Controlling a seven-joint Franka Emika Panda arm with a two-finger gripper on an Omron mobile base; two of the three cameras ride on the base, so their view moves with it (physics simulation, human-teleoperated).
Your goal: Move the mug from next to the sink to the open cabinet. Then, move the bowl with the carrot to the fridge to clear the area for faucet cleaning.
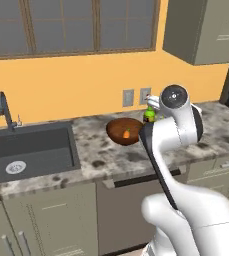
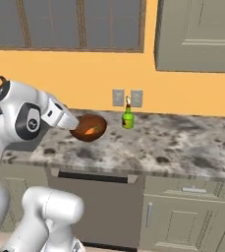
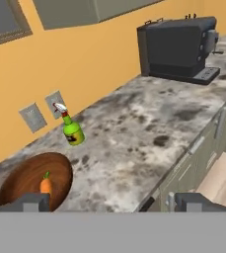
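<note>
Sink [image 1: 31, 152]: cut off at the left edge.
Green bottle [image 1: 149, 116]: half hidden behind the arm, beside the bowl [image 1: 124, 131].

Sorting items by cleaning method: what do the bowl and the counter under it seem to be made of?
The bowl looks like wood, reddish-brown with faint ring grain and a dull sheen. The counter looks like polished stone, likely granite: mottled grey with dark speckles.

A: Where's the bowl [image 1: 125, 131]?
B: On the counter [image 2: 182, 142], right of the sink [image 1: 31, 155]. Carrot [image 3: 46, 185] lies in it.
A: Faucet [image 1: 4, 109]?
B: Behind the sink, at the wall.
A: Anything else nearby?
B: Bottle [image 2: 127, 117] stands just right of the bowl, back by the wall outlets [image 2: 127, 98]. Coffee machine [image 3: 179, 47] sits far right on the counter. Wall cabinet [image 2: 197, 34] hangs above that right stretch.
</note>
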